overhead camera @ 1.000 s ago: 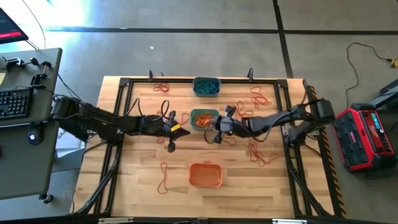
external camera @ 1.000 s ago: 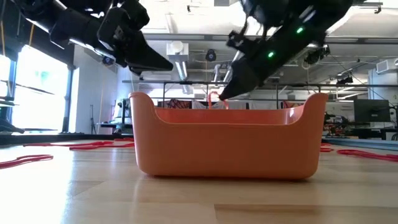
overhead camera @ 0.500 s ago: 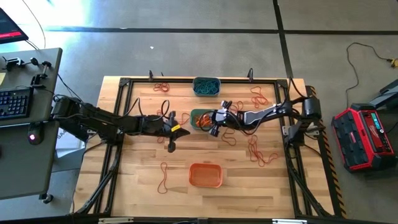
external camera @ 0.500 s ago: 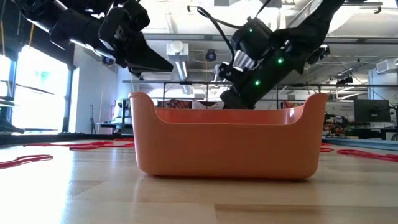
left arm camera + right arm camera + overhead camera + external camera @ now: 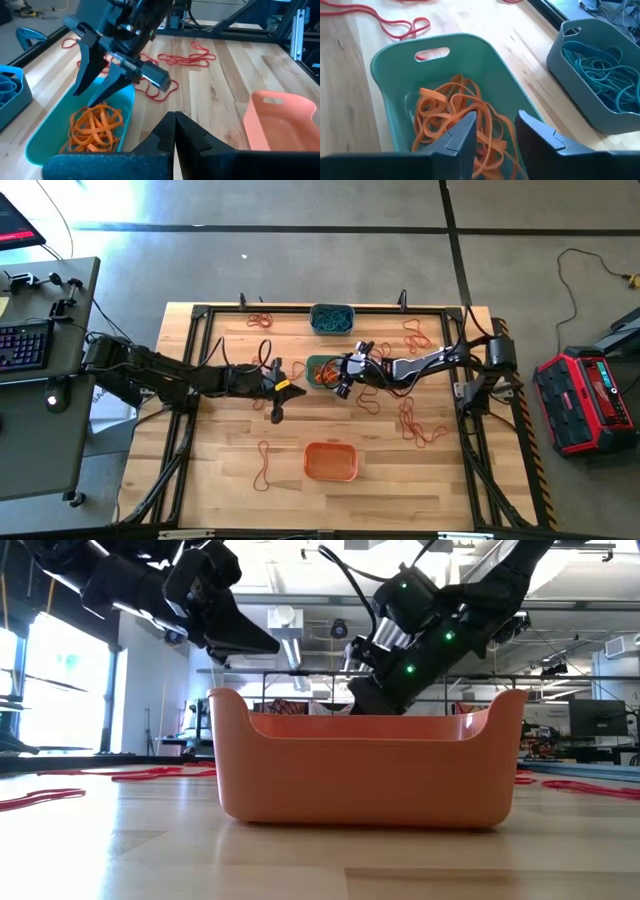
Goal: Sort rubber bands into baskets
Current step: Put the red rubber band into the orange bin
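My right gripper (image 5: 492, 132) is spread open, empty, right over the teal basket (image 5: 395, 65) with its pile of orange bands (image 5: 452, 117). Blue bands (image 5: 597, 65) sit in the grey-blue basket (image 5: 560, 50) nearby. Left gripper (image 5: 174, 131) is pressed together, just beside the teal basket.

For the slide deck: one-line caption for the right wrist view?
Right gripper, fingers open, poised over the teal-green basket of orange rubber bands; grey-blue basket of teal bands beside it.
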{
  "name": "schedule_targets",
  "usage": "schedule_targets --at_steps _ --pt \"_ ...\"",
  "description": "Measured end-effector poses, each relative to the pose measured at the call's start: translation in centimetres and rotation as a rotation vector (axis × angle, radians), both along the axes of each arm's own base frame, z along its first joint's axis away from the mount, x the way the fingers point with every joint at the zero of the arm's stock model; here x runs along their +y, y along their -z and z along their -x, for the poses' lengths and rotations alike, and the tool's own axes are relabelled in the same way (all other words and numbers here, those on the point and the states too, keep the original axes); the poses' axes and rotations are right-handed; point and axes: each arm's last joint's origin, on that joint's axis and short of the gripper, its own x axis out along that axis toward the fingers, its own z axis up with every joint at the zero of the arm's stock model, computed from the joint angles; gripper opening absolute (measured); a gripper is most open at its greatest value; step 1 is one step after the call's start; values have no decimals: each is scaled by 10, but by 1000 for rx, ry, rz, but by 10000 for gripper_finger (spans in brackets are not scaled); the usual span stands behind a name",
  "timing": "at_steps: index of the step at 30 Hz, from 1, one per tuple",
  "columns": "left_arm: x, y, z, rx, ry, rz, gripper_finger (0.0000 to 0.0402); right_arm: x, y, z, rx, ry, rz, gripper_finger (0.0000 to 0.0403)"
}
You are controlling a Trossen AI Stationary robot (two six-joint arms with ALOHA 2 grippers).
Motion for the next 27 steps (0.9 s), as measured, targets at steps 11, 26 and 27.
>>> schedule_targets --at_steps 11,26,27 --pt "12 1 0 0 -131 23 1 11 -18 -9 -296 -45 25 9" --pt "75 11 13 114 -262 52 0 20 -18 4 -413 -51 109 0" --pt "79 11 15 122 -271 57 0 18 -17 8 -426 -42 106 0"
